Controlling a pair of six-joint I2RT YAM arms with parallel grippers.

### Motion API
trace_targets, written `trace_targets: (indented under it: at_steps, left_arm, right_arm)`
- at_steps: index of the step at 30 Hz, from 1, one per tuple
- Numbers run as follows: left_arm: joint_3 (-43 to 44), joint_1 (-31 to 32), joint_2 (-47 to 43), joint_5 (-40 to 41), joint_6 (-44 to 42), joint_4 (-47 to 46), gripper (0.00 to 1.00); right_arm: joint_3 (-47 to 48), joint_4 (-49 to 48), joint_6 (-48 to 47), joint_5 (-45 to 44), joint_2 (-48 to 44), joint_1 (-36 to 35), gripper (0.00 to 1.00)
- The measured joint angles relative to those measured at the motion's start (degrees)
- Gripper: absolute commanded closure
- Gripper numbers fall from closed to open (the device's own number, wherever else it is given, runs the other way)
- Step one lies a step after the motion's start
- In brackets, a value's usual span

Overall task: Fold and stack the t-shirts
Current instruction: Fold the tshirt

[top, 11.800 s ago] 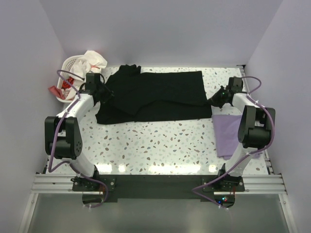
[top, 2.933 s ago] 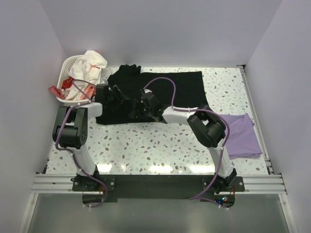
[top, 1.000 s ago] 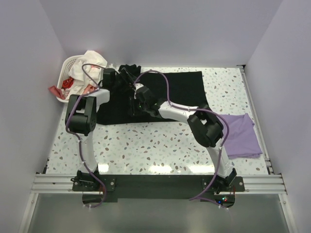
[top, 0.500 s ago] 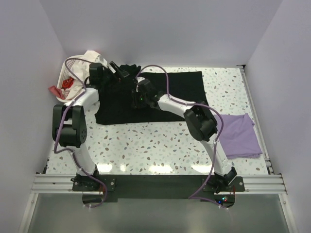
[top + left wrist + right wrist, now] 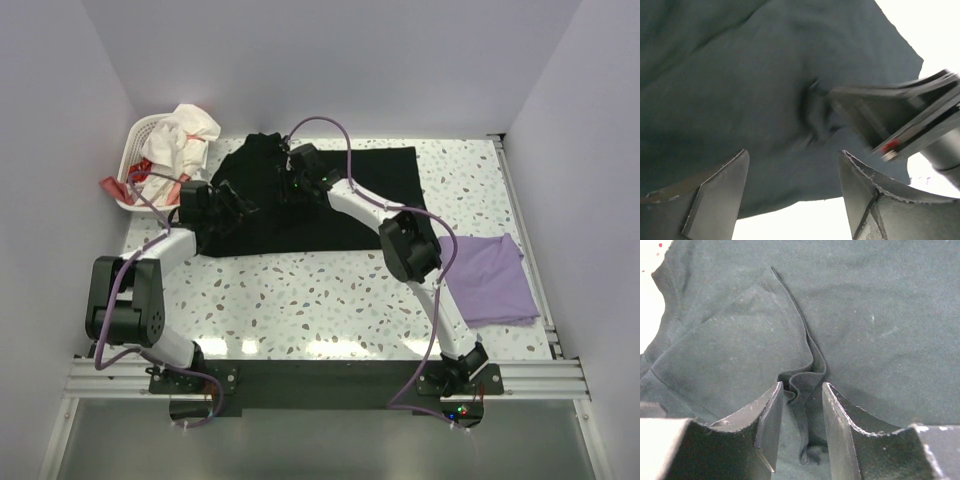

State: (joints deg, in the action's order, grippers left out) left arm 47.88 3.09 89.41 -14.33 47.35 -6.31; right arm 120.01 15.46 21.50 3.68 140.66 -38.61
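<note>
The black t-shirt (image 5: 340,195) lies spread along the back of the table, bunched at its far left corner. My right gripper (image 5: 296,172) reaches across onto its left part. In the right wrist view the right gripper (image 5: 802,386) is open, with a raised ruffle of the black cloth (image 5: 805,377) standing loose between its fingers. My left gripper (image 5: 230,198) hovers at the shirt's left edge. The left wrist view shows the left gripper (image 5: 794,155) open wide with nothing in it, above the black cloth (image 5: 740,90). The folded lavender t-shirt (image 5: 492,275) lies at the right.
A white laundry basket (image 5: 143,135) with white and red clothes stands at the back left corner, close to my left arm. My right arm's gripper body (image 5: 900,120) shows near the left gripper in the left wrist view. Walls close in the table on three sides.
My left gripper pulled back from the shirt's far left corner toward the near left. My right gripper slid toward the back over the shirt and its jaws widened a little.
</note>
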Motion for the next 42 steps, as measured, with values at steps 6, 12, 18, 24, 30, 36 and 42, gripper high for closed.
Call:
trace_targets:
  at_steps: [6, 12, 18, 24, 30, 36, 42]
  left_arm:
    - [-3.7, 0.0, -1.7, 2.7, 0.0, 1.1, 0.37]
    - [-3.7, 0.0, -1.8, 7.6, 0.0, 1.5, 0.42]
    - [-3.6, 0.0, -0.6, 10.9, 0.0, 2.4, 0.50]
    - [-3.6, 0.0, 0.6, 15.3, 0.2, 5.5, 0.56]
    - [-3.8, 0.0, 0.6, 20.3, 1.4, 9.0, 0.60]
    - [-5.6, 0.0, 0.4, 22.8, 2.0, 10.5, 0.61]
    - [-6.5, 0.0, -0.5, 23.6, 2.8, 10.5, 0.61]
  right_arm:
    - [-3.3, 0.4, -1.2, -1.3, -1.6, 0.0, 0.52]
    - [-5.9, 0.2, -1.7, -1.3, -3.7, 0.0, 0.52]
    - [-5.9, 0.2, -1.6, -1.1, -3.7, 0.0, 0.57]
    - [-5.8, 0.0, -1.6, -0.4, -3.7, 0.0, 0.68]
    - [-3.3, 0.0, -1.5, 1.0, -2.6, 0.0, 0.84]
    - [-0.5, -0.2, -1.1, 1.9, -0.6, 0.0, 0.93]
    - [0.3, 0.1, -1.1, 1.9, 0.4, 0.1, 0.93]
